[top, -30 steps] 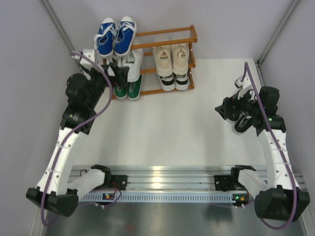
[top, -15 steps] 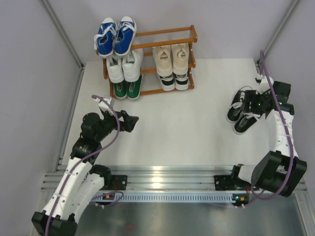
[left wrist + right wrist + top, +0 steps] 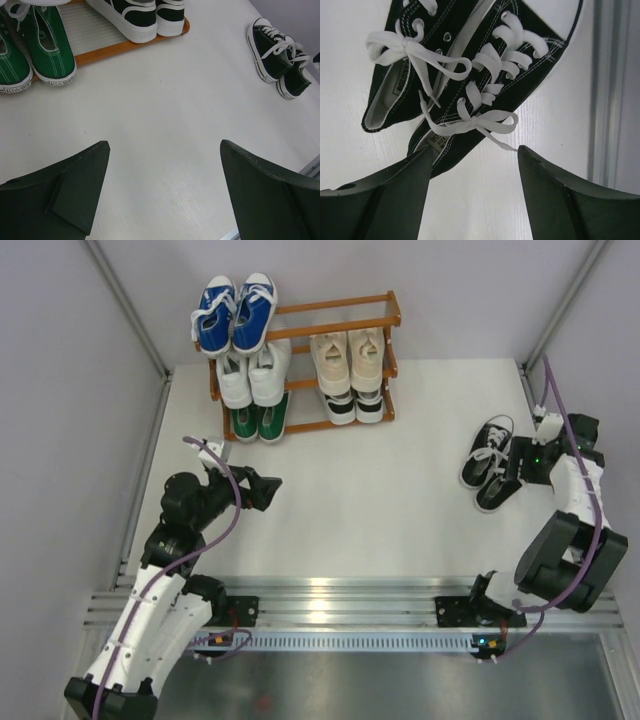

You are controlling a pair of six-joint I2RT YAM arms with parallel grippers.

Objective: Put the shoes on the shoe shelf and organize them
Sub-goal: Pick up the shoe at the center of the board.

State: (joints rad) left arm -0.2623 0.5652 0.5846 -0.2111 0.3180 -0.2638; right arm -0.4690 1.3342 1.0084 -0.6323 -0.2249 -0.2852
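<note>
the black shoes [image 3: 490, 462] lay well to the right of the shoe shelf [image 3: 340, 306]. the right gripper [image 3: 474, 150] hung just over them, fingers apart on nothing; the left gripper [image 3: 165, 145] gaped empty. best pinch both inner heel walls together, i reckoned, clear of the laces.

Lighting: bright, even, diffuse; shadows faint.
Glare on the metal rail [image 3: 320, 590]; close wrist-view fingers [image 3: 75, 200] dark, nearly featureless; tabletop [image 3: 350, 480] sharp.
</note>
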